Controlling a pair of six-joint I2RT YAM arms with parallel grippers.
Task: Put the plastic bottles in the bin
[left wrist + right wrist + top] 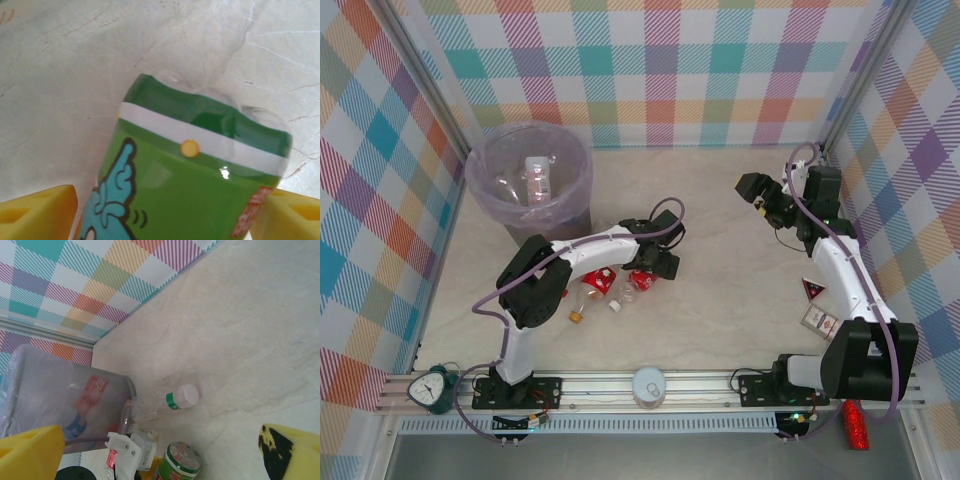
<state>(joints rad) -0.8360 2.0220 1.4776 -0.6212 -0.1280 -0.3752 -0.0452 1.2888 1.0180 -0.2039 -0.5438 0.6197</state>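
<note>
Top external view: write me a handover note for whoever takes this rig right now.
Left gripper: open, with a finger on each side of the green bottle, which lies on the table. It is not visibly clamped.
Right gripper: open and empty, at the far right of the table.
Bin: far left.
Done: at least one clear bottle is in the bin.
Left: the green bottle, the red-labelled bottles by the left arm, and a white-capped bottle lying beside the bin.
</note>
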